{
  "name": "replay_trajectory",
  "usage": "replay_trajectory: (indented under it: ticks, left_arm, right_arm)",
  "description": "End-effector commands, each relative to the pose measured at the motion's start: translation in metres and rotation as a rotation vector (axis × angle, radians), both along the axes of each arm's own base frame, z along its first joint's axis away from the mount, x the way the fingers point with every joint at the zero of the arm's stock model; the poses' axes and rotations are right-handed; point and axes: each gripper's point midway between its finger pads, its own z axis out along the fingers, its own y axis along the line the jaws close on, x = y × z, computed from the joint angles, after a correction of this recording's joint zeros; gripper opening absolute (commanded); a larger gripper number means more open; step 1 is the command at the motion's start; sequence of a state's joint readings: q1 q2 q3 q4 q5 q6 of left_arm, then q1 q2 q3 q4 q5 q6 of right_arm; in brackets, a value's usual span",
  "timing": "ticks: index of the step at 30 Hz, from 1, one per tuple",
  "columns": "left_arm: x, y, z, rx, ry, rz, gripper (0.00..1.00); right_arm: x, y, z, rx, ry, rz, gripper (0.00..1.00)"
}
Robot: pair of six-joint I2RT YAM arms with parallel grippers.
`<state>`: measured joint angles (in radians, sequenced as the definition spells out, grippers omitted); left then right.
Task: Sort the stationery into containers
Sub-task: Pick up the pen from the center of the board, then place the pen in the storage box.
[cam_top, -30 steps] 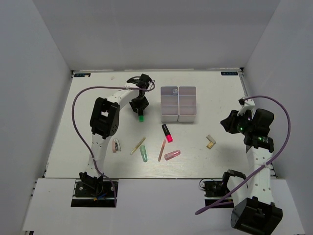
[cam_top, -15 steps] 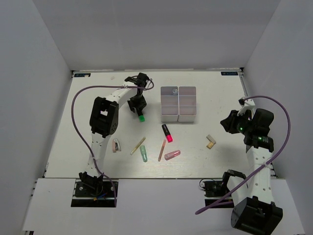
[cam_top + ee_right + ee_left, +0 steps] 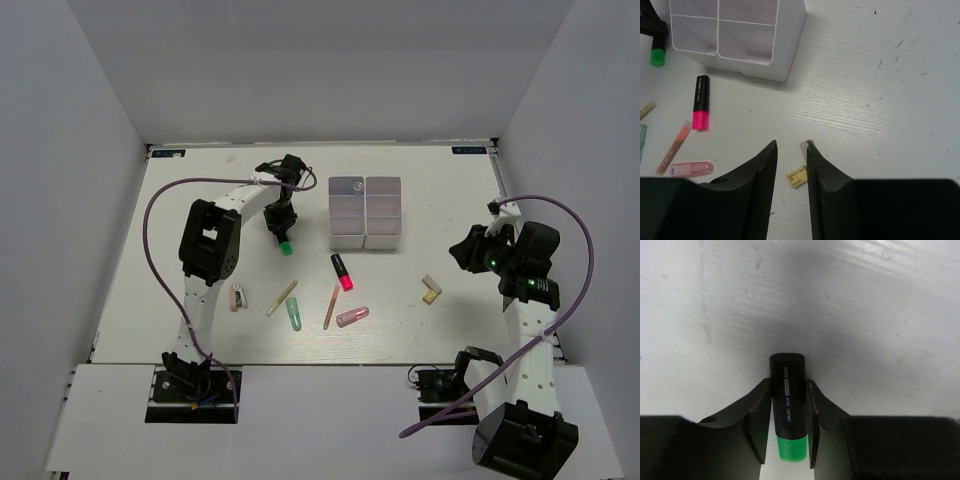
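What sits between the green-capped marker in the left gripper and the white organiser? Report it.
Nothing visible. The left gripper grips the green-capped marker; only bare table separates it from the organiser. The pink-capped marker lies off that line.

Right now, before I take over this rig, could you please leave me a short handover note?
Left hand: shut on the black marker with green cap, just left of the white plastic compartment organiser.
Right hand: open, empty, near the small beige block.
Loose on the table: black marker with red-pink cap, translucent pink tube, translucent green tube, thin tan stick, thin orange stick.
Done: little; one far compartment holds a small unclear object.
Left: bin the held marker, then everything loose.
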<state>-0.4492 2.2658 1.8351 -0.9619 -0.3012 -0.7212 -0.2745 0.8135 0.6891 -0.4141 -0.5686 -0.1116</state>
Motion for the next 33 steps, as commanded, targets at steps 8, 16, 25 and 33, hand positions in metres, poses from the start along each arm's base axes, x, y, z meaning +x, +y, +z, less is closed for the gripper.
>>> replay_trajectory:
  ticks: [8, 16, 25, 33]
  left_arm:
    - [-0.017, -0.097, 0.146, -0.161, -0.311, -0.512, 0.0]
    - [-0.022, -0.201, 0.248, -0.323, -0.687, -0.948, 0.0]
    - [-0.006, -0.276, 0.266, -0.493, -0.991, -1.208, 0.0]
    - [0.004, -0.31, 0.297, -0.52, -1.255, -1.423, 0.0]
  right_arm:
    - [-0.011, 0.026, 0.006, 0.034, -0.057, 0.2, 0.0]
    - [-0.012, 0.03, 0.004, 0.048, -0.047, 0.225, 0.21]
    - [-0.012, 0.031, -0.002, 0.057, -0.028, 0.234, 0.24]
    - [-0.011, 0.029, -0.006, 0.053, -0.021, 0.231, 0.27]
